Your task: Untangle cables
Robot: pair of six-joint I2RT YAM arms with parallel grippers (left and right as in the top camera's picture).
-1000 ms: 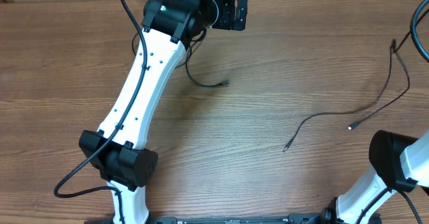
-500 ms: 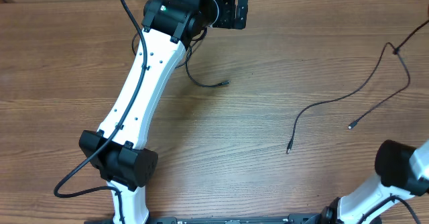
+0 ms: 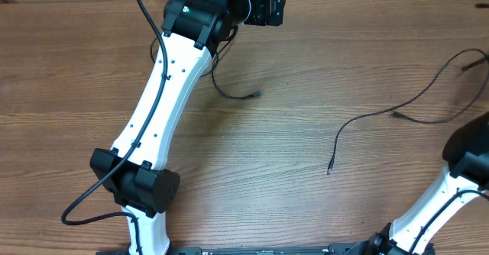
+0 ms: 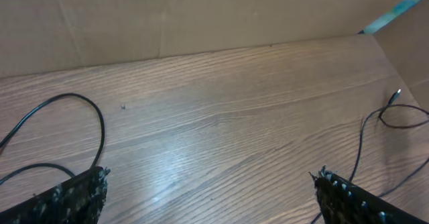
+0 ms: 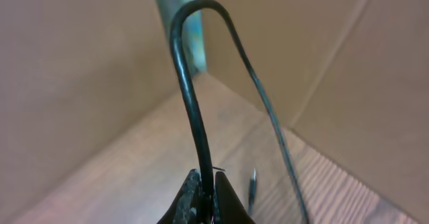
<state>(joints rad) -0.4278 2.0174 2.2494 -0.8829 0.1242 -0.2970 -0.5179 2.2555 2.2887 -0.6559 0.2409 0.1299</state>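
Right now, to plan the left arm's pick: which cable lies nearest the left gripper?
The short curved cable beside the left arm, close to the left gripper. The other cables lie far off on the table's right side.

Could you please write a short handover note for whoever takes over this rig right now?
Left pincer: open and empty, over the far side of the wooden table.
Right pincer: shut on a thin black cable that loops up from its tips.
Cables: a short thin black wire lies alone beside the left arm. Two long thin black wires trail across the right side and meet at one spot.
Done: the short wire is apart.
Left: separate the long wires; I cannot tell whether they are knotted.
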